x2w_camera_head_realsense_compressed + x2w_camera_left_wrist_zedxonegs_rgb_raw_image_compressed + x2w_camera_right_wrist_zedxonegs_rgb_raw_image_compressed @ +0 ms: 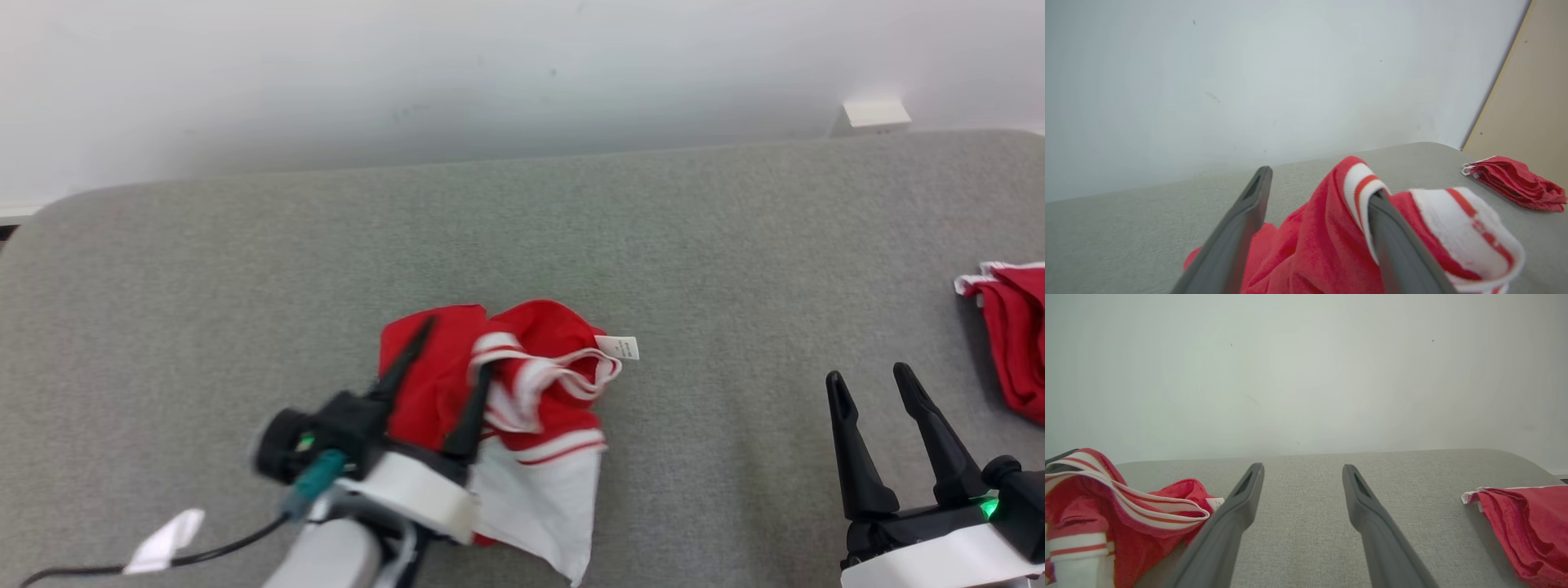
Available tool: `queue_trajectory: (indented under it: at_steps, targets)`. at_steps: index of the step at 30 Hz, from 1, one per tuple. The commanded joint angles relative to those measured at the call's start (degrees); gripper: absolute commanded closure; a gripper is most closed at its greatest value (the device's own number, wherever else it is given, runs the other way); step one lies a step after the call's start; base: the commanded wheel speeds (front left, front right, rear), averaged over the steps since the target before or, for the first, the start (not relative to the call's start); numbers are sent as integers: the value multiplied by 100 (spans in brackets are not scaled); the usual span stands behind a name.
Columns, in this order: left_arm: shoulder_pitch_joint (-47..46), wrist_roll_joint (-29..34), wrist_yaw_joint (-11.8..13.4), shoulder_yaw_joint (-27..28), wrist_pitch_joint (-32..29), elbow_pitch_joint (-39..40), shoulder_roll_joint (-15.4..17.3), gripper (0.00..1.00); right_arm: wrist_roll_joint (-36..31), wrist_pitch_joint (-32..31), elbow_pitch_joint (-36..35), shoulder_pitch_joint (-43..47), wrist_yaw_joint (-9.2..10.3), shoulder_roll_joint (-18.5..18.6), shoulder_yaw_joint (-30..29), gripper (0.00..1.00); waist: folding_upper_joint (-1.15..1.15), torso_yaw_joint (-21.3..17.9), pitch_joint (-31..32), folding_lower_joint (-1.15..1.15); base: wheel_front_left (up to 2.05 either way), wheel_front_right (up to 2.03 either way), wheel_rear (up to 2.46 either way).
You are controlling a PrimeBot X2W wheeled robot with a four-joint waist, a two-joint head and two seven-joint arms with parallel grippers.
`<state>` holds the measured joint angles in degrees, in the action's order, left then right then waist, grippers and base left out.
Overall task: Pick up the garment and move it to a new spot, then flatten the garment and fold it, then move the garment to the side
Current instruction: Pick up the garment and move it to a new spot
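Note:
The garment (543, 384) is a crumpled red piece with white striped bands, a white panel and a small white label, lying at the centre front of the grey padded surface (245, 269). My left gripper (454, 349) stands open right over its left part. In the left wrist view (1319, 183) red cloth (1306, 249) bunches between the fingers, and a striped band drapes over the right finger (1396, 249). My right gripper (868, 376) is open and holds nothing, low at the right, apart from the garment (1094, 506). The right wrist view shows bare grey surface between its fingers (1303, 468).
A second red cloth with a white edge (1012, 343) lies at the surface's right edge, close to my right gripper. A pale wall runs behind the surface, with a small white block (873, 114) at its foot. Bare grey surface stretches to the left and back.

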<state>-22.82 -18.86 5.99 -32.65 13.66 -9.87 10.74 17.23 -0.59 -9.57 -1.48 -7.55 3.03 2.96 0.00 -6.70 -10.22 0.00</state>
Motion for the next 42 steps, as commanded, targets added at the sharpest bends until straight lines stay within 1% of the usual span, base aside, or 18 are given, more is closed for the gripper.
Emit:
queue_trajectory:
  at_steps: [1, 2, 4, 5, 8, 11, 14, 18, 24, 32, 42]
  targets:
    - [157, -72, 83, 150, -2, 82, 132, 0, -29, -25, -50, 66, 14, -6, -26, 0, 0, 127, 106, 0, 0, 0, 0]
    - [314, -153, 246, 386, 1, 202, 334, 0, -47, -54, -78, 81, 14, -5, -44, 0, 0, 194, 155, 0, 0, 0, 0]
    - [494, -226, 397, 611, -1, 332, 521, 0, -63, -87, -114, 126, 15, -6, -59, 0, 0, 250, 189, 0, 0, 0, 0]
    - [494, -226, 397, 611, -1, 332, 521, 0, -63, -87, -114, 126, 15, -6, -59, 0, 0, 250, 189, 0, 0, 0, 0]
    - [797, -341, 604, 924, -61, 470, 753, 0, -75, -137, -165, 177, 14, -8, -78, 0, 0, 327, 234, 0, 0, 0, 0]
    - [1090, -485, 727, 1121, -109, 590, 900, 0, -79, -184, -207, 211, 14, -8, -91, 0, 0, 374, 267, 0, 0, 0, 0]
    - [1386, -594, 812, 1221, -137, 671, 956, 0, -82, -224, -222, 272, 14, -9, -94, 0, 0, 405, 328, 0, 0, 0, 0]
    - [1735, -721, 854, 1245, -145, 797, 947, 0, -96, -274, -230, 342, 14, -9, -119, 0, 0, 429, 465, 0, 0, 0, 0]
    - [2081, -729, 864, 1036, -227, 1076, 883, 0, -26, -343, -240, 517, 14, -9, -117, 0, 0, 432, 721, 0, 0, 0, 0]
    - [2160, -664, 940, 996, -285, 1318, 962, 0, 11, -438, -315, 643, 15, -9, -114, 0, 0, 451, 886, 0, 0, 0, 0]
    - [2074, -649, 978, 1008, -287, 1353, 1013, 0, 62, -480, -345, 629, 14, -9, -120, 0, 0, 443, 858, 0, 0, 0, 0]
